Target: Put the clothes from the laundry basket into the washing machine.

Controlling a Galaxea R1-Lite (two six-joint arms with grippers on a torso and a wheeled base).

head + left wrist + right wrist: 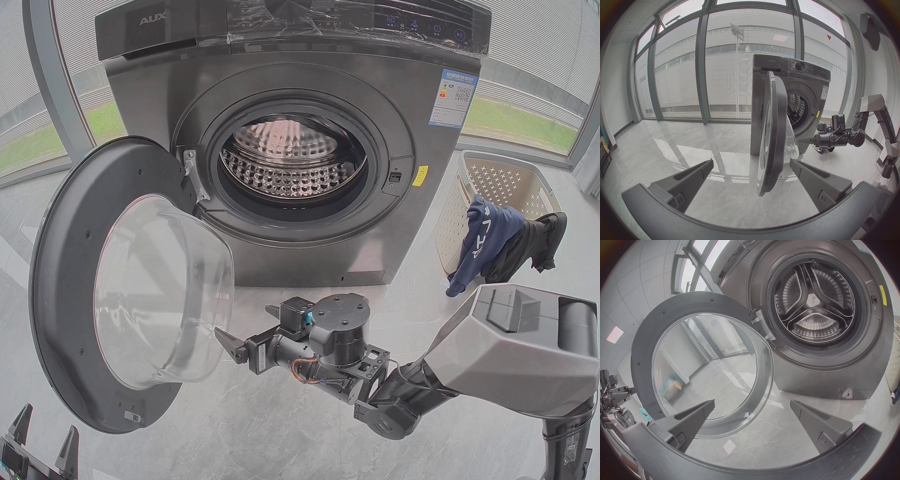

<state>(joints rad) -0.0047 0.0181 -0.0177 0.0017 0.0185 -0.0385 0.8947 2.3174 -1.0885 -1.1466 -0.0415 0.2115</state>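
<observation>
Nearest, the left gripper (pixel 45 437) and, just beside the open door (pixel 69 250), the right gripper (pixel 250 326) both stand spread and holding nothing, while the clothes (pixel 494 240) hang over the rim of the laundry basket (pixel 494 181), well off to the right gripper's right, beside the washing machine (pixel 312 262).

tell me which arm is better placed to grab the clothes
Right. The clothes hang over the laundry basket on the robot's right side; the right gripper is open, and the left gripper sits far left.
</observation>
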